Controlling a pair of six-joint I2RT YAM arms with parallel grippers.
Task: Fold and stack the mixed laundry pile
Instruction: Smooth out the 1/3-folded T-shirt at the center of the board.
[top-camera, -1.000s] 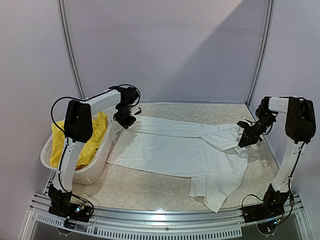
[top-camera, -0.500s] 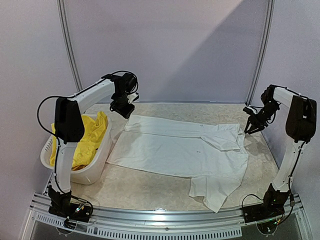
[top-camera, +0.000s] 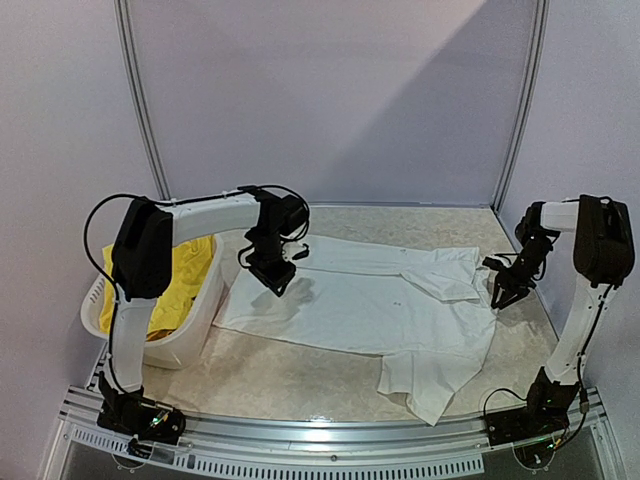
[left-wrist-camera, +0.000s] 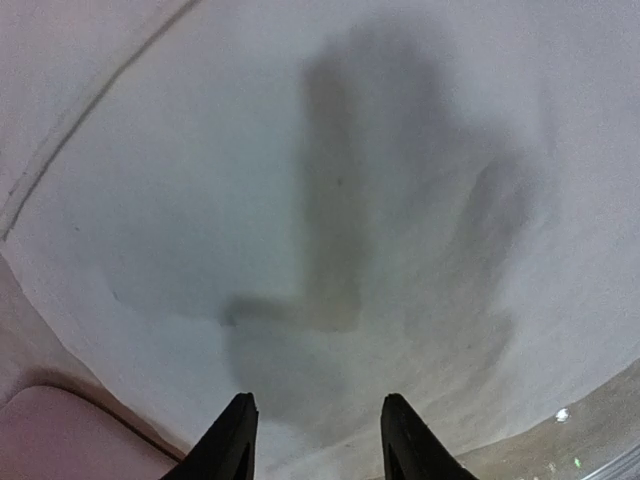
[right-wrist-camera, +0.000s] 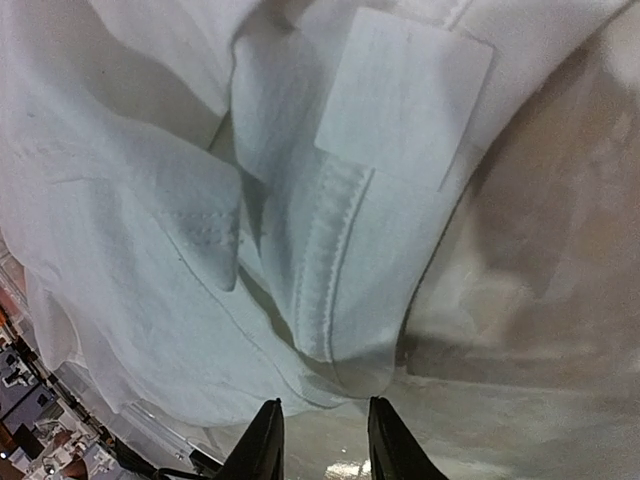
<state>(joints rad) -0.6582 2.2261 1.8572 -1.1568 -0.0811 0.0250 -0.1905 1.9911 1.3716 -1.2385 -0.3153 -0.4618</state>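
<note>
White T-shirt (top-camera: 370, 305) lies flat across centre frame on the desk (top-camera: 290, 375). Its upper edge is folded over and one sleeve trails toward lower centre. Yellow shorts (top-camera: 185, 275) sit bunched in the white basket (top-camera: 190, 345) at left. Left hand (top-camera: 278, 280) is over the shirt's upper-left area, fingers apart, holding nothing. Right hand (top-camera: 500, 297) is at the shirt's right edge, fingers slightly apart, gripping nothing.

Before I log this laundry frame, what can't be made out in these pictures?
- Top view: the left arm covers part of the yellow garment and basket; anything beneath the garment is hidden.
- Left wrist view: mostly shadowed white T-shirt; which part is unclear.
- Right wrist view: the label shows no readable print.
- Top view: right gripper too small to tell whether it touches cloth.
</note>
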